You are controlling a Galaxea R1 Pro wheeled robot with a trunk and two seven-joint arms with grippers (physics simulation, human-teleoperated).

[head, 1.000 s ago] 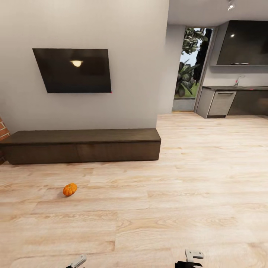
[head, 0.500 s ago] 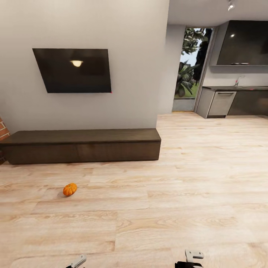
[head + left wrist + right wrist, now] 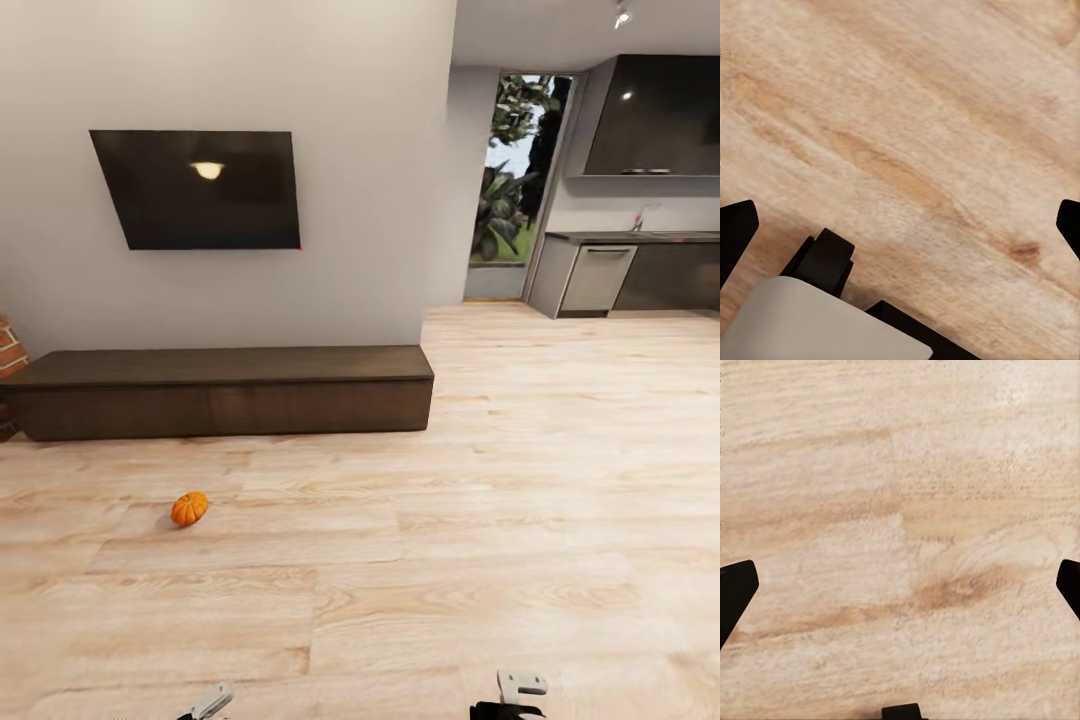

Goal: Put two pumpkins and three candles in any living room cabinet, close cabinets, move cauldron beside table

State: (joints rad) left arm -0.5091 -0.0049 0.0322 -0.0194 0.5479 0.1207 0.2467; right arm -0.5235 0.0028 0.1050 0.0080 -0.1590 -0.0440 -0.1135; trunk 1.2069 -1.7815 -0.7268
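Observation:
One small orange pumpkin (image 3: 188, 508) lies on the light wood floor of the living room, a short way in front of the long, low dark brown cabinet (image 3: 220, 392). The cabinet stands against the pale wall, its flat fronts all flush and closed. My left gripper (image 3: 900, 232) hangs over bare floor, its black fingertips wide apart with nothing between them. My right gripper (image 3: 900, 592) is the same, open above the planks. Both gripper bodies peek in at the bottom edge of the head view, well short of the pumpkin. The candles, the cauldron and the table are out of view.
A large black screen (image 3: 198, 189) hangs on the wall above the cabinet. Red brick (image 3: 9, 346) shows at the far left. To the right the floor runs on to a kitchen counter (image 3: 630, 270) and a glass door (image 3: 508, 185).
The whole head view has shifted a touch, so the camera moved slightly. The pumpkin, cabinet and grippers stand as before.

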